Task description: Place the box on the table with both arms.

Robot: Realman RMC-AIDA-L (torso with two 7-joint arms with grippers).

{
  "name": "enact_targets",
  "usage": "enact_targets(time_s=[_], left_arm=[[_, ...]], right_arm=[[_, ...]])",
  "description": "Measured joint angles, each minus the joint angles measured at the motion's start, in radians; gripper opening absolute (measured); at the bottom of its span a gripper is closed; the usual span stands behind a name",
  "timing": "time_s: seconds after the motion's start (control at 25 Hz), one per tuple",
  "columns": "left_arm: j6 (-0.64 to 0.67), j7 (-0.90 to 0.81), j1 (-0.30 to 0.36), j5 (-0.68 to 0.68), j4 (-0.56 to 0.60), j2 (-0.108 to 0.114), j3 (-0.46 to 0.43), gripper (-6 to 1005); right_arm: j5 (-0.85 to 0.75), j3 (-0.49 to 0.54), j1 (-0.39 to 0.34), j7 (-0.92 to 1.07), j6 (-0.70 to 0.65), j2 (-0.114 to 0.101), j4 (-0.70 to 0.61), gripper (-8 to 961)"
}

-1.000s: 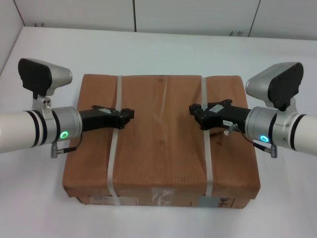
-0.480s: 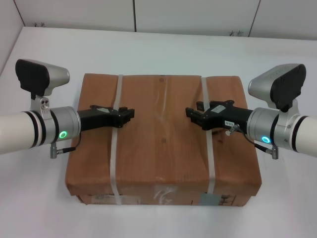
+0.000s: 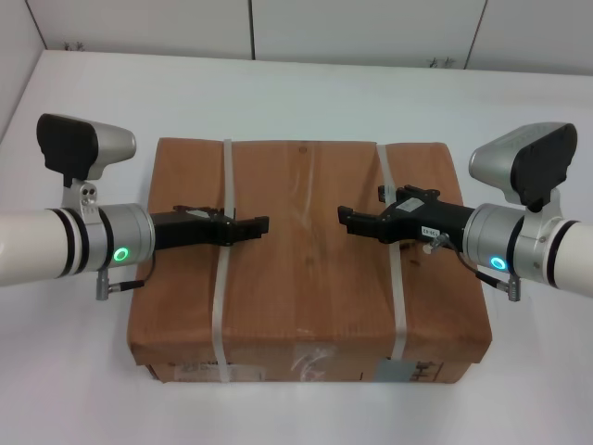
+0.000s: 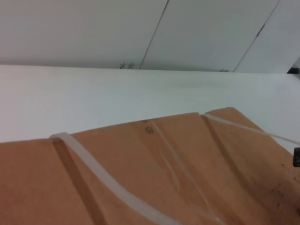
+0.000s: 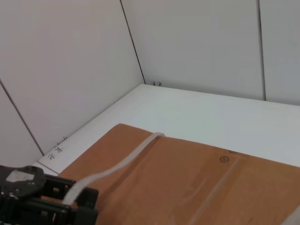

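The box [image 3: 306,287], wrapped in brown paper, lies flat on the white table [image 3: 296,93]. Two white straps bind it, the left strap [image 3: 220,306] and the right strap [image 3: 395,297]. My left gripper [image 3: 259,224] reaches in low over the box top and crosses the left strap. My right gripper [image 3: 345,219] reaches in from the other side and crosses the right strap. Both point toward the box's middle. The right wrist view shows the left gripper [image 5: 42,201] with the left strap [image 5: 122,161] running into it. I cannot tell whether the left gripper holds its strap. The right one does not hold its strap.
White wall panels [image 3: 371,28] stand along the table's far edge. Bare tabletop lies on all sides of the box. Labels and clear tape [image 3: 306,366] show on the box's near side. The left wrist view shows the box top [image 4: 187,178].
Both grippers have opened. The box's near edge has shifted slightly.
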Motion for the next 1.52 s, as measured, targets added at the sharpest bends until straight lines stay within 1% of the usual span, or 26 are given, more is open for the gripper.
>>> enact_targets(time_s=[0.12,0.32,0.36,0.56,0.72,1.0,1.32,1.52], left_arm=[[0.0,0.005,0.001,-0.005,-0.001,0.0,0.0,612],[0.0,0.007,0.005,-0.006,-0.001,0.001,-0.005,717],[0.0,0.008,0.005,-0.006,-0.002,0.001,-0.004,717],[0.002,0.009,0.006,-0.006,-0.004,0.001,-0.002,717],[0.004,0.014,0.007,-0.006,-0.002,0.002,-0.002,718],[0.037,0.014,0.027,-0.005,-0.009,0.009,-0.004,718],[0.047,0.003,0.055,-0.01,-0.01,0.029,-0.011,717],[0.093,0.003,0.074,-0.041,-0.011,0.046,-0.011,718]], right_arm=[[0.0,0.001,-0.004,0.0,0.0,0.0,0.001,773],[0.001,0.001,-0.009,-0.001,-0.001,0.0,0.001,867],[0.001,0.001,-0.01,-0.002,-0.003,0.0,0.001,883],[0.001,0.004,-0.027,-0.005,-0.048,0.0,-0.007,884],[0.001,0.018,-0.04,-0.007,-0.049,0.0,-0.008,884],[0.0,0.063,-0.086,-0.011,-0.05,0.0,-0.016,885],[0.001,0.069,-0.105,-0.002,-0.039,0.0,-0.058,886],[0.001,0.078,-0.115,-0.001,-0.043,0.0,-0.084,886]])
